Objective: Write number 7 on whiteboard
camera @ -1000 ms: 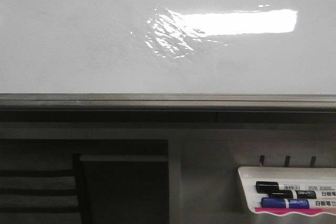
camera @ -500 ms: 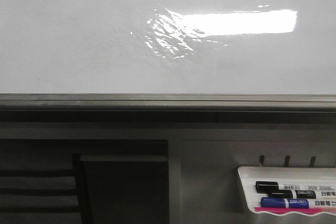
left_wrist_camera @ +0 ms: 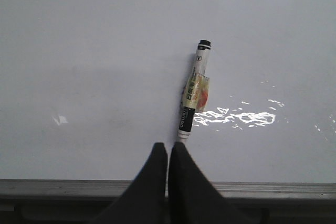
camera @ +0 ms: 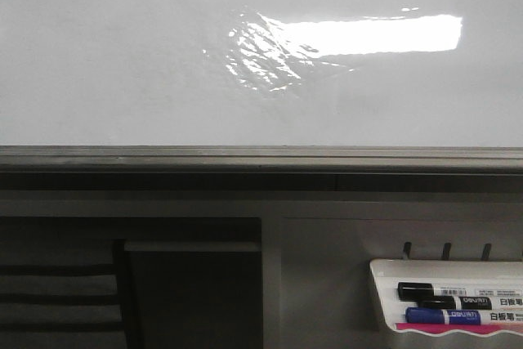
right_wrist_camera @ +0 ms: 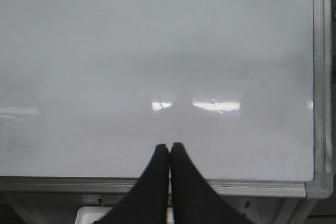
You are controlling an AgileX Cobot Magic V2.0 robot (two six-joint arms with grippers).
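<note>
No stroke drawn: glossy white whiteboard [camera: 122, 55] blank. Black-capped marker [left_wrist_camera: 192, 93] lies ungrasped beyond clenched left claw [left_wrist_camera: 168, 150]; right claw [right_wrist_camera: 169, 150] clenched, empty.

One whiteboard [camera: 122, 63] is lying in view, with one marker [left_wrist_camera: 193, 92] resting on it. One white tray [camera: 384, 296] is sitting at the near right, holding four markers: two black markers, one blue marker and one pink marker. Three hooks [camera: 445, 249] are showing above it.
</note>
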